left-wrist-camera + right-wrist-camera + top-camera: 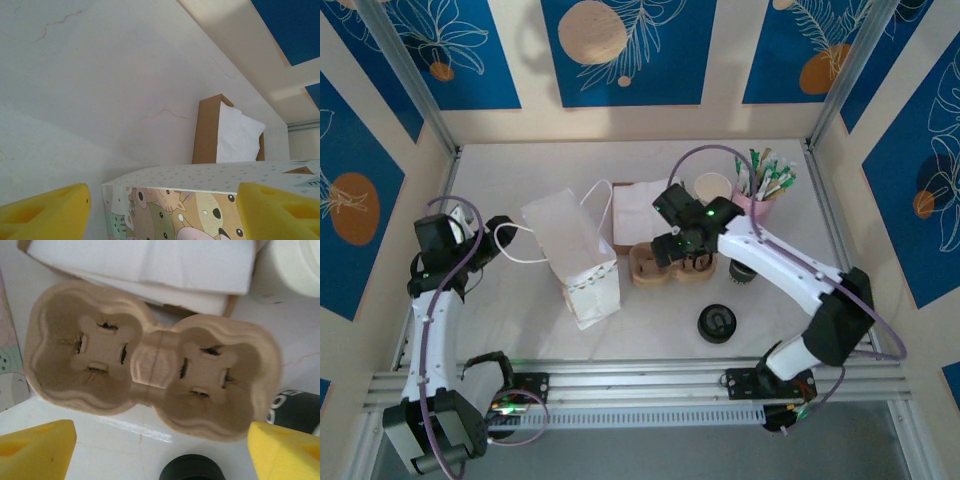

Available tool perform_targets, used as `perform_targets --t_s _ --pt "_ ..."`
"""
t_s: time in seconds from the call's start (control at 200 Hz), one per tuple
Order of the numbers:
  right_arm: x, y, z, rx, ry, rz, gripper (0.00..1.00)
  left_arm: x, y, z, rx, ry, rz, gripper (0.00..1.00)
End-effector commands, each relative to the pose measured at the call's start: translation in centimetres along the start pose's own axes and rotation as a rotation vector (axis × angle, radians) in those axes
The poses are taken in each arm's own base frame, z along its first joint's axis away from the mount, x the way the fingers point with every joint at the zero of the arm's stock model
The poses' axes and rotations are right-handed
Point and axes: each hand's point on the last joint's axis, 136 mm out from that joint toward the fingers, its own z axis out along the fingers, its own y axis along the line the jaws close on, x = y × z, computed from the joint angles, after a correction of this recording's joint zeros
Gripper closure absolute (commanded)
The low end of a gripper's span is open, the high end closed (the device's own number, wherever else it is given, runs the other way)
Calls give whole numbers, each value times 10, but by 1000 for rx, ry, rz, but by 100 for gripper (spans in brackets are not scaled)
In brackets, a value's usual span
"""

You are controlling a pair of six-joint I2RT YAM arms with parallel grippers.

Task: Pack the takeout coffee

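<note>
I find the takeout coffee carrier [150, 365] lying flat on the table [100, 450], wells up, just in front of the napkins [150, 260] and near the paper bag [582, 265]. My right tool [160, 452] hangs over it, released, pads wide apart. My left tool [162, 212] is likewise released, facing the bag.

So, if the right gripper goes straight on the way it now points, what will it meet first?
Probably the tan moulded-pulp cup carrier with two round wells, lying straight ahead of the right gripper, centred between its open yellow fingers. How far is unclear.
</note>
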Motion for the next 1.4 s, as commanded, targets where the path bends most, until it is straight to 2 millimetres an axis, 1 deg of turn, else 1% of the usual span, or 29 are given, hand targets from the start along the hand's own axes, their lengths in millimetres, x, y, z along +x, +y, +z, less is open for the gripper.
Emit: perform_targets --t_s 0.0,0.09,0.165,0.19,0.415,0.6,0.715,0.795,1.01,1.141,1.201,1.291,1.396 --pt "-6 13 7 -67 27 45 14 4 -4 -2 17 13 23 23" --pt "-6 19 21 -126 51 78 16 4 -4 -3 15 12 24 23" --pt "-7 18 30 -124 50 97 23 4 -4 -2 15 14 24 23" --pt "-6 17 33 -118 53 99 24 4 -4 -2 15 13 24 23" --pt "-1 11 56 -39 121 91 24 4 -2 -2 5 11 24 23" --pt "6 8 70 -17 158 104 24 3 -1 -3 -2 6 25 23" --pt "9 8 78 -3 175 110 25 3 -1 -3 -3 8 25 23" --pt "11 6 82 12 186 110 29 3 0 -2 -6 8 24 22" --pt "13 5 91 32 206 112 29 3 -1 -3 -2 8 23 22" --pt "14 6 95 32 219 110 31 4 -1 -2 -4 10 24 22" --pt "13 6 94 33 218 115 37 3 -1 -3 -4 8 25 22" --pt "11 7 91 28 208 116 40 3 -1 -3 -5 7 26 22" --pt "7 7 84 25 189 118 41 4 -1 -3 -5 10 23 22"
